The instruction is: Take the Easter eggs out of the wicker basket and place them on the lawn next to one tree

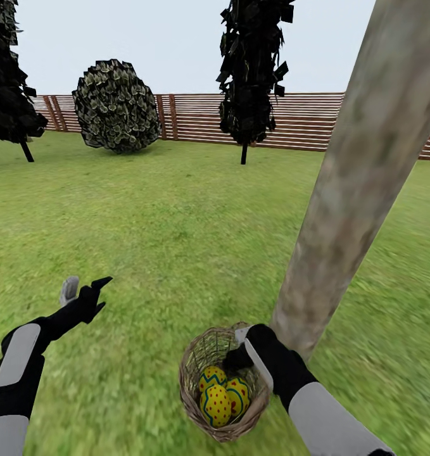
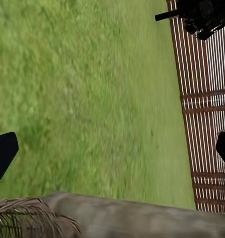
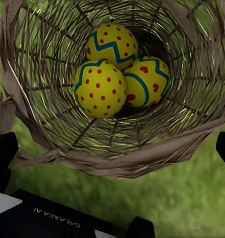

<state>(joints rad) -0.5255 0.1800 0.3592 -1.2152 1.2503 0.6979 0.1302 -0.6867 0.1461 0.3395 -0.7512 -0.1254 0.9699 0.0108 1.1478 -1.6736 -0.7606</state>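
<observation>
Sitting on lawn (image 1: 177, 240) right by tree (image 1: 360, 183): basket (image 1: 196, 380) w/ all 3 eggs (image 1: 222, 394) inside, bunched together. R gripper (image 1: 240, 354) at basket's far rim, fingers spread around it. L gripper (image 1: 85, 286) spread wide, holding nothing, above grass well to basket's left.

Left tool (image 1: 83, 289) spread wide; right tool (image 1: 241, 347) extended forward.

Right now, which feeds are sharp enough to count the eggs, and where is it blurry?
Right wrist view: sharp, three Easter eggs clearly countable inside the wicker basket. Head view: the lawn is smeared in the foreground, and the tree trunk looks soft and leans with lens distortion. Left wrist view: grass blurred, fence slats crisper. Lighting is flat, no glare.
</observation>
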